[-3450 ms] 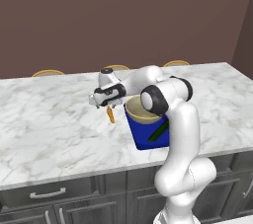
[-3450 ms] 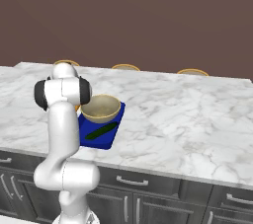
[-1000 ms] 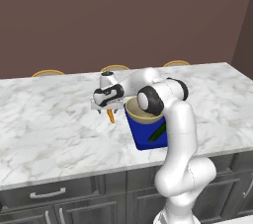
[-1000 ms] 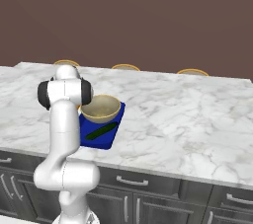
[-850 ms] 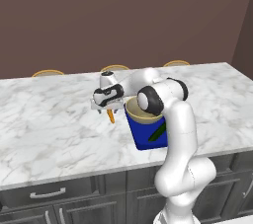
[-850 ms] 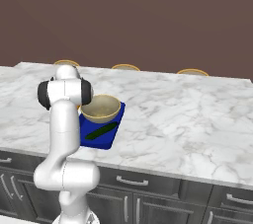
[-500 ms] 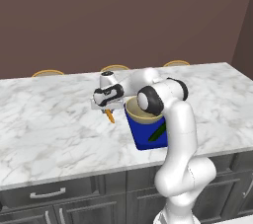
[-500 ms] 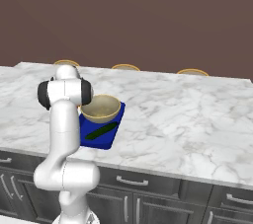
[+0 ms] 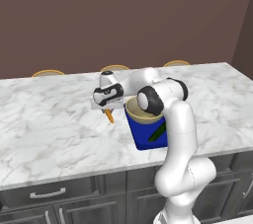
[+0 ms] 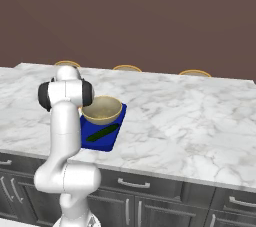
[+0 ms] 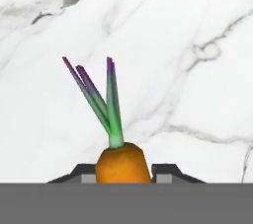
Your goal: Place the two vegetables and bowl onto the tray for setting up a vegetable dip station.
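The carrot (image 11: 122, 164) is sitting between the two dark fingertips (image 11: 167, 171) of the pincer (image 11: 123, 172) in the hand view, its orange body wedged against both and its green, purple-tipped top pointing away over white marble. In the left base view the carrot (image 9: 109, 116) is hanging just below the pincer (image 9: 107, 111), orange tip pointing down toward the table (image 9: 49, 124); whether it is touching the marble or hovering just above it I cannot tell. The pincer is clenching on the carrot. It is positioned just left of the tray (image 9: 146, 136), which is lying near the front edge of the table. The tray (image 10: 97, 138) is deep blue and is carrying the bowl (image 10: 102, 109) on its far half and the cucumber (image 10: 102, 132) on its near half; the cucumber is lying diagonally, apart from the bowl's base as far as the right base view is showing. In the left base view the arm's elbow is covering part of the bowl (image 9: 136, 114), and the cucumber (image 9: 159, 132) is peeking out beside the forearm. Three flat tan-rimmed discs (image 10: 127, 68) are showing along the far edge of the table, well apart from the tray. Dark cabinet drawers (image 10: 130, 183) with metal handles are running under the table front.
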Controlling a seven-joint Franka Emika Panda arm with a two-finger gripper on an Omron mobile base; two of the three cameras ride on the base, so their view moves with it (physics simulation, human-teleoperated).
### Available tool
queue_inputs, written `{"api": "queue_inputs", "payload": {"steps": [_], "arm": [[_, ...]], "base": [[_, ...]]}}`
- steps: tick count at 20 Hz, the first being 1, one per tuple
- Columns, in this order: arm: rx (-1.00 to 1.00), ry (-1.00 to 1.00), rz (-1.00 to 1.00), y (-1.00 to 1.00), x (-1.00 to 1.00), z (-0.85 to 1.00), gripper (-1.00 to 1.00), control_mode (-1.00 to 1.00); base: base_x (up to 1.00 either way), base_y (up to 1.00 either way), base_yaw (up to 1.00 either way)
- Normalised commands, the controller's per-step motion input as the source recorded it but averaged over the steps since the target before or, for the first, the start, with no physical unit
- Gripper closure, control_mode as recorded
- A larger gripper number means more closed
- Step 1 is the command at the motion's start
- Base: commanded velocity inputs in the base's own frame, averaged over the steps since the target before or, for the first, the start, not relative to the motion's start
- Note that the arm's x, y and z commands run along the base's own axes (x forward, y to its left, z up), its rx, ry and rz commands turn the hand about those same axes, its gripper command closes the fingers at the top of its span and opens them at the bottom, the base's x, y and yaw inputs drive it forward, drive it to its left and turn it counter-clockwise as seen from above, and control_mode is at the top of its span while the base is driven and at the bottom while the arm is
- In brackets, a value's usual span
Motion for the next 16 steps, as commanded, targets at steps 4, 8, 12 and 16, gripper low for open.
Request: {"api": "queue_inputs", "payload": {"steps": [4,8,12,16], "arm": [[0.0,-0.01,0.02,0.0,0.0,0.41,1.0,-1.0],[0.0,-0.07,0.04,0.0,-0.01,0.56,1.0,-1.0],[0.0,-0.11,0.1,0.0,-0.17,0.49,1.0,-1.0],[0.0,-0.05,0.21,-0.03,-0.4,0.39,1.0,-1.0]], "base": [[0.0,0.0,0.0],[0.0,0.0,0.0],[0.0,0.0,0.0],[0.0,0.0,0.0]]}}
